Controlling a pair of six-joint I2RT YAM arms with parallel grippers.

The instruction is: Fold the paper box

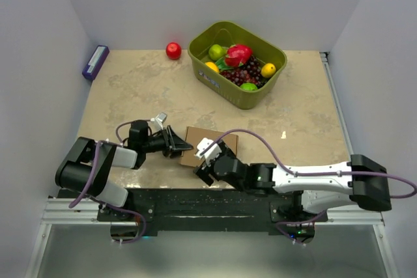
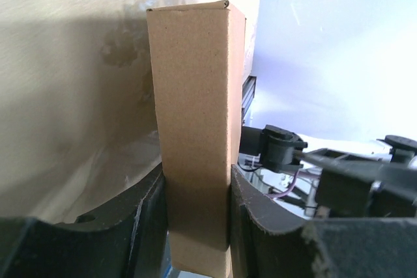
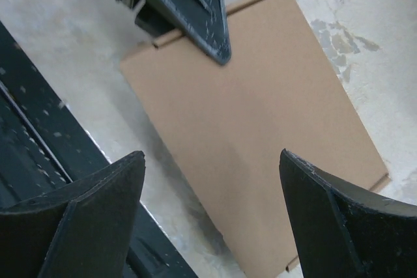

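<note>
**A:** Start at the near edge. How do the jaws stand?

**B:** The left gripper (image 2: 197, 177) is clamped on the paper box (image 2: 195, 83). Its wrist view shows a dark finger (image 2: 151, 219) pressed against each side of the cardboard at the end nearest that arm. The right gripper (image 3: 212, 161) is spread wide – both fingers are well apart and grip nothing.

**A:** Is the right one touching the box?

**B:** I can't tell. Its wrist view looks down between the fingers onto the brown panel, with one left finger lying over the panel's far edge.

**A:** Where is the box, and which way does it run?

**B:** From above it lies low on the marbled table (image 1: 130, 89), close to the near edge and between the two grippers. Its long axis runs roughly left to right, leading straight away from the left gripper's jaws, with the far end turned slightly toward the near edge. The broad face is up, and a creased narrower panel shows along one side.

**A:** And farther back?

**B:** A green basket (image 1: 228, 92) of fruit stands well behind the box. A red apple (image 1: 173, 51) sits just left of it, and a small purple block (image 1: 95, 62) lies against the left wall.
</note>
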